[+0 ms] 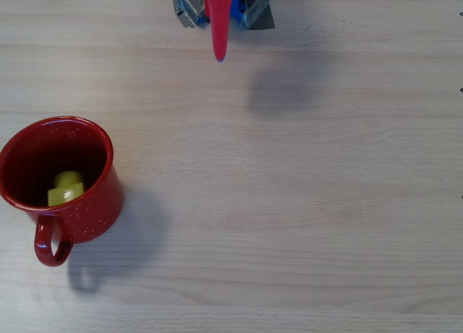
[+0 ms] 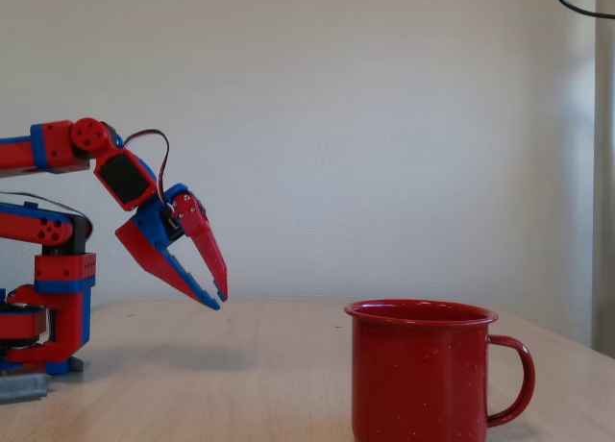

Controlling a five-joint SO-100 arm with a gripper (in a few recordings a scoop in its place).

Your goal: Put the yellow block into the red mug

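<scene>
Yellow block (image 1: 65,187) count is exactly one, and it sits inside the red mug (image 1: 87,203), down on the dark bottom, a bit toward the handle side as the overhead view shows it. Its round stud faces up and slightly away from the handle. Mug count is also one: glossy red with tiny white speckles, standing upright on the pale wooden table (image 1: 304,203), loop handle pointing toward the bottom edge of the overhead picture and off to the right in the fixed view (image 2: 423,375).

One arm (image 2: 58,269), red and blue, is well apart from the mug. In the fixed view it's off to the mug's left, with the gripper (image 2: 219,300) hanging in the air above the table, tips angled down and toward the mug. The two fingers look close together, only a narrow gap between them at the tips, and nothing is held between them. From overhead the gripper (image 1: 219,56) shows as a red point far above and right of the mug, its shadow on the wood just beside it.
</scene>
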